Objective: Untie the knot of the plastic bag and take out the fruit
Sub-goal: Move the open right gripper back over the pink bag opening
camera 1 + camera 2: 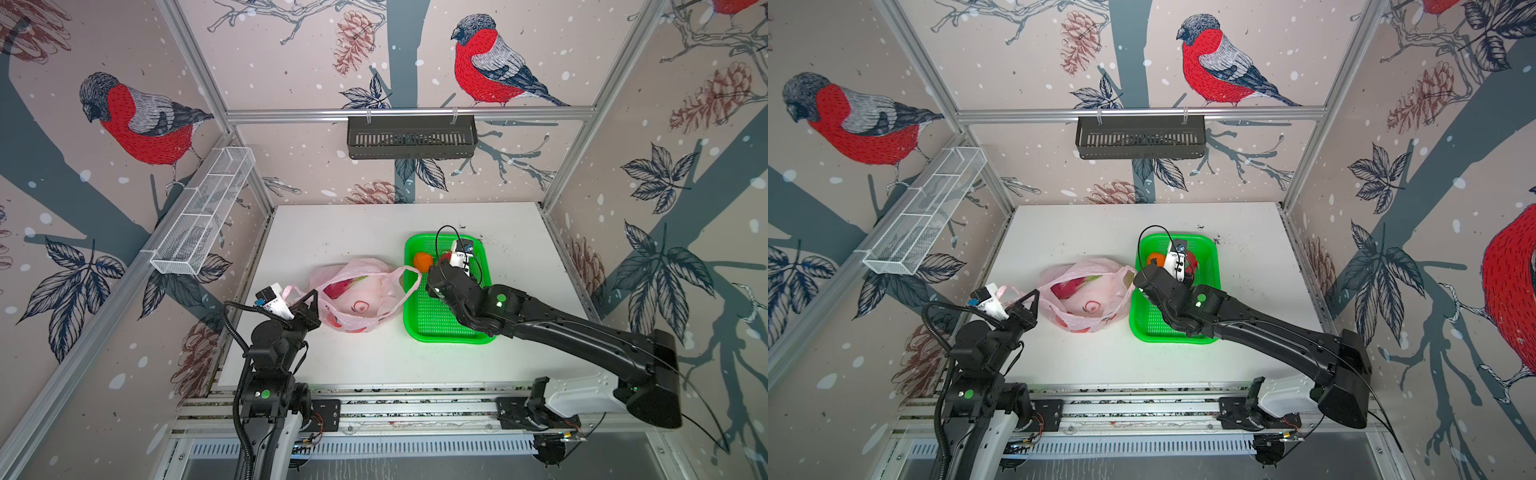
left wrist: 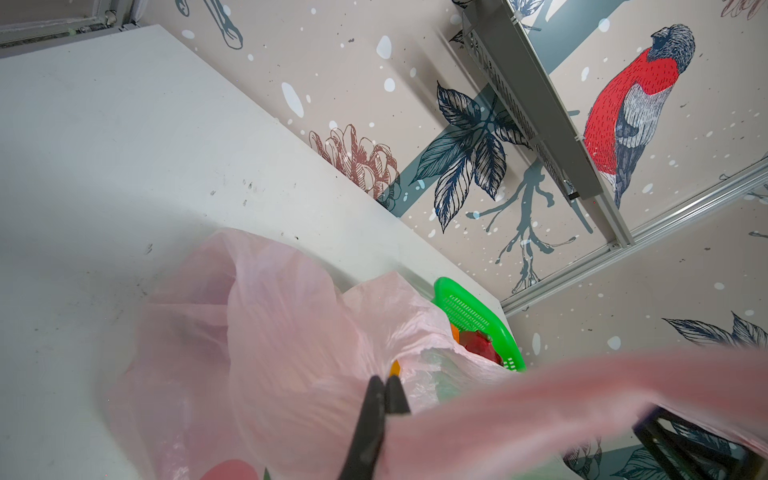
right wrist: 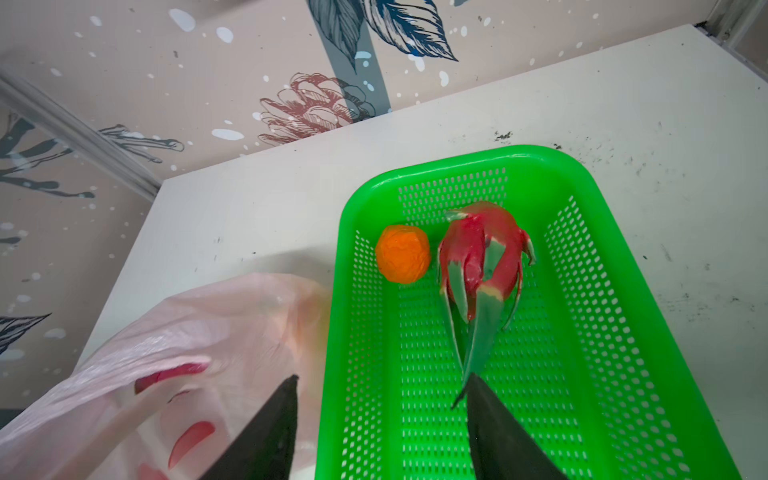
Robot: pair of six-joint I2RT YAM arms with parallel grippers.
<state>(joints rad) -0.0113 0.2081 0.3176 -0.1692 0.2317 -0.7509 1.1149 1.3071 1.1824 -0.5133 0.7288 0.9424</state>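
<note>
Pinching crinkled pink film, the left gripper [image 2: 386, 380] is clamped on the translucent plastic bag [image 1: 361, 309], slumped open-mouthed on the white table [image 1: 332, 232]. The right gripper [image 3: 382, 384], arm stretched low over the perforated green basket [image 3: 457, 160], stands parted and empty; a scaly dragon fruit [image 3: 482, 257] there points lengthwise at it, beside a round orange fruit [image 3: 403, 253].

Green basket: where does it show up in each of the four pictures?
Top view: green basket right of centre.
Top view: same place.
Left wrist: only one corner, past the pink plastic bag.
Right wrist: fills much of the picture.
Shared landmark: that bag, beside the basket in every view.
</note>
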